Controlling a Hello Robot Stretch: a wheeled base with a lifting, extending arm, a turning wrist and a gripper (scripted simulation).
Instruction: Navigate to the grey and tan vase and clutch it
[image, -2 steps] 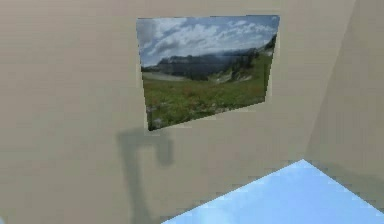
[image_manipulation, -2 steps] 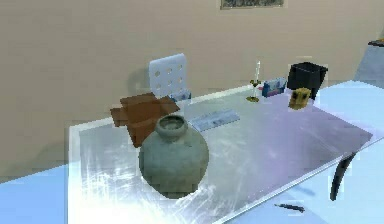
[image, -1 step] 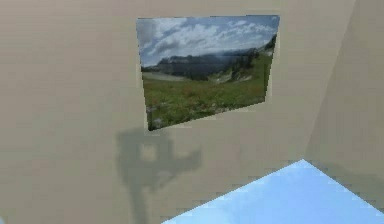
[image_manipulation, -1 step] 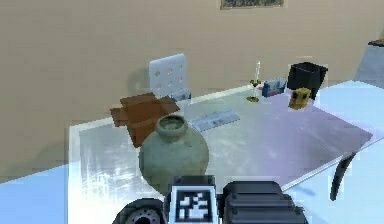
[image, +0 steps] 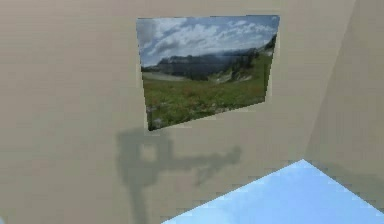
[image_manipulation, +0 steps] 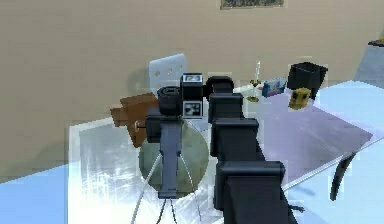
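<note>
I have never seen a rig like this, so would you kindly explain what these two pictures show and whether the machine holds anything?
It is a wheeled robot with one extending arm. The forward view looks ahead from the robot at a beige wall with a landscape picture. The arm side view looks out sideways from its body. The dark bar there is the arm, which ends in the end effector. A round grey-tan thing, likely the vase, shows right at it by a glassy tabletop, so I cannot tell whether anything is held. Farther back are a white chair and a black box.
</note>
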